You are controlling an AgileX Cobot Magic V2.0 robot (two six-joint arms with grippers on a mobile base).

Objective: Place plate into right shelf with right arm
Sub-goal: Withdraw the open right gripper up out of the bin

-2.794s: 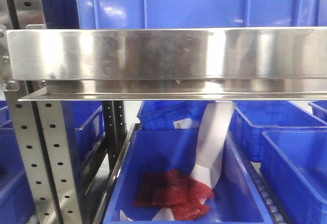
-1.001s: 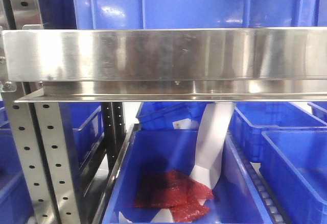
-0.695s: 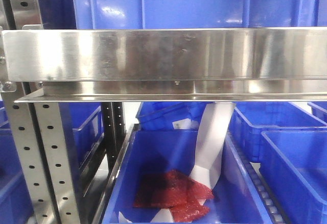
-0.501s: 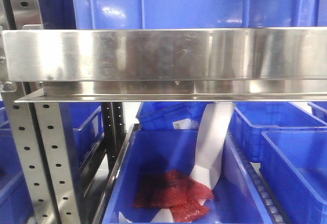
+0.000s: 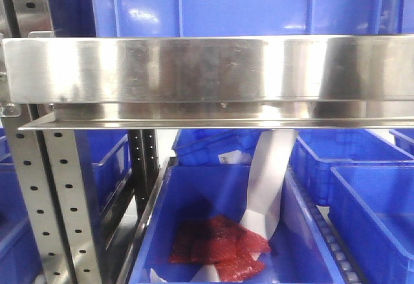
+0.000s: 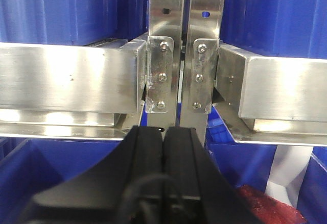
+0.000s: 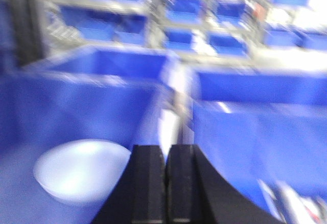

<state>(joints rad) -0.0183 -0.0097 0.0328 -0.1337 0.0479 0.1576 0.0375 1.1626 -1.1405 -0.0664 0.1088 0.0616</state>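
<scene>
1. Jaws on both arms read as pressed together with nothing between them: the right gripper [image 7: 166,183] shows its two black fingers side by side, and the left gripper [image 6: 163,152] looks the same.

2. You will find the plate [image 7: 82,175] lying in a blue bin [image 7: 102,101], near and to the left of the right gripper and apart from it. My judgement is that the plate is already set down and the task is close to done.

3. Since a few seconds ago a white curved edge at the front view's top right corner has gone. Over the last second nothing else there has shifted: the right shelf [image 5: 207,70] with its steel rail, the red packets [image 5: 217,248] and the white paper strip [image 5: 268,180] sit as they did. That suggests the arm has cleared the shelf front.

4. Right wrist view is heavily blurred, so you cannot confirm the plate lies flat or which bin it occupies. Front view shows neither arm nor the plate.
</scene>
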